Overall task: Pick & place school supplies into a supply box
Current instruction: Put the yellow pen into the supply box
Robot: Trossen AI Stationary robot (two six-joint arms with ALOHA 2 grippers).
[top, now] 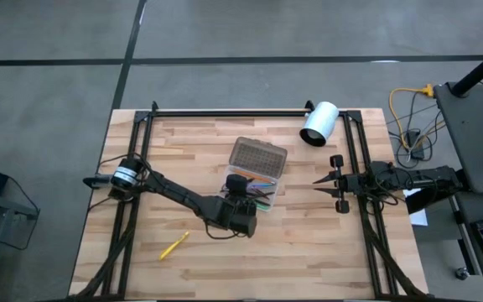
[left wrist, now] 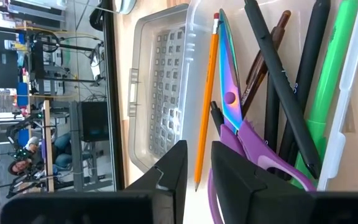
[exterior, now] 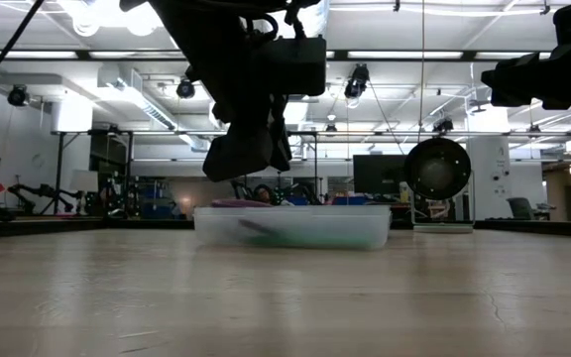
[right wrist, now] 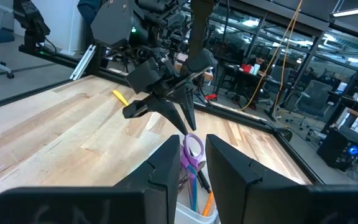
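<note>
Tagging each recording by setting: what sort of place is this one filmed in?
Most likely a robotics lab or workshop: a wooden table set on a bare concrete floor, ceiling strip lights over an open hall, and other equipment stands in the room behind.

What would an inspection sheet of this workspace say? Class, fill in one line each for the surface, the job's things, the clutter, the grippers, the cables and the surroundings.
Surface: wooden table, bare planks inside a black frame.
Job's things: supply box open mid-table, lid folded back; scissors, orange pencil, green pen and dark pens inside. Yellow pencil lies outside, on the table near the front.
Clutter: white cylinder at the back right.
Grippers: left gripper over the box, holding nothing; right gripper beside the box, empty.
Cables: yellow cable on the floor, right.
Surroundings: grey floor; lab room with equipment behind.
</note>
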